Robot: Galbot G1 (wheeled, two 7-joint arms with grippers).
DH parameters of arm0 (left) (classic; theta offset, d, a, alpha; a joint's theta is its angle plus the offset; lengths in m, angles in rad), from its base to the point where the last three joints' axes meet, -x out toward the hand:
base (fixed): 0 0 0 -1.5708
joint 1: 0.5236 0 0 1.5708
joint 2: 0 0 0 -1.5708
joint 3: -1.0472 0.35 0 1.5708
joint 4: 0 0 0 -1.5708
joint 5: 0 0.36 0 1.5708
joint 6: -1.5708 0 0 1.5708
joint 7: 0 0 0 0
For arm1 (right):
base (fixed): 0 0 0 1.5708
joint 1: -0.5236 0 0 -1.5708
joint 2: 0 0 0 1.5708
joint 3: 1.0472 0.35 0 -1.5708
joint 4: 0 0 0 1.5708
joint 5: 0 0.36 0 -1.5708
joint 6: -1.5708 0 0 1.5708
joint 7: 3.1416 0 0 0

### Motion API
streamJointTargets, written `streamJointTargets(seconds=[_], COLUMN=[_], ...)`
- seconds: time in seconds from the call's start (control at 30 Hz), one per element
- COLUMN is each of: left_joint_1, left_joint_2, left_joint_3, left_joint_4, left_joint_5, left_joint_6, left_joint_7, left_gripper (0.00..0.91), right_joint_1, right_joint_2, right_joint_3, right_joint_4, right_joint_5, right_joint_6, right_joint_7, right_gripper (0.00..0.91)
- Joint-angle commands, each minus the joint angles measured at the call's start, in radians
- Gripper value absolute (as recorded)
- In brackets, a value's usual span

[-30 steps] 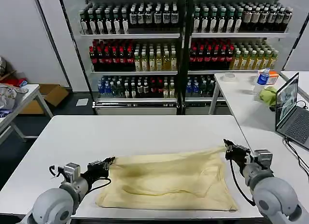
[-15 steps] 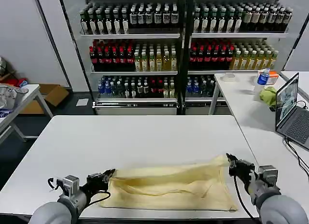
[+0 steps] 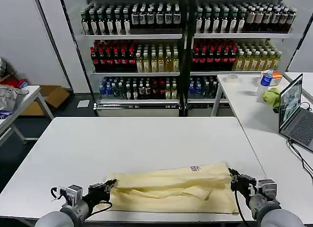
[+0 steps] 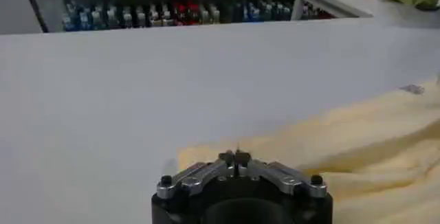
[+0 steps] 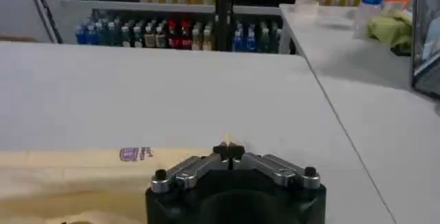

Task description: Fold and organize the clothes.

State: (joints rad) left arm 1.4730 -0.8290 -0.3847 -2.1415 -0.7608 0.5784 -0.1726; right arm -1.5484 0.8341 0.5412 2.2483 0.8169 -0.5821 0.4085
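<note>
I have my left gripper (image 3: 111,183) and right gripper (image 3: 231,175) each pinched tight on an end of the cream-yellow T-shirt (image 3: 171,188), folded in a band along the white table's (image 3: 122,144) near edge.

A white counter (image 3: 122,144) spans the head view, its top plain and smooth; a pale cream-yellow T-shirt (image 3: 171,188) lies directly on it, folded into a long band along the near edge; a small dark label (image 3: 195,169) faces up on the shirt's far edge; the shirt's fabric is lightly creased.
</note>
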Motion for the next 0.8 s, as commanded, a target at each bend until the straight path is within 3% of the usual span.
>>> streamJointTargets(seconds=[0.03,0.37,0.8], left_joint_1=[0.001,0.016,0.095], left_joint_2=[-0.018,-0.047,-0.146], left_joint_3=[0.005,-0.019,-0.031], left_joint_4=[0.013,-0.002,-0.040], left_joint_5=[0.021,0.025,0.054], left_joint_6=[0.000,-0.001,-0.002], left_joint_7=[0.000,-0.016,-0.090], left_gripper=[0.907,0.907,0.907], right_joint_1=[-0.014,-0.050,-0.089], right_joint_2=[0.009,0.015,0.030], right_joint_3=[-0.021,0.003,0.032], right_joint_4=[-0.003,0.036,0.052], right_joint_5=[-0.039,-0.088,-0.099], right_joint_6=[0.000,0.003,0.003], right_joint_7=[-0.004,-0.013,-0.016], right_gripper=[0.907,0.907,0.907])
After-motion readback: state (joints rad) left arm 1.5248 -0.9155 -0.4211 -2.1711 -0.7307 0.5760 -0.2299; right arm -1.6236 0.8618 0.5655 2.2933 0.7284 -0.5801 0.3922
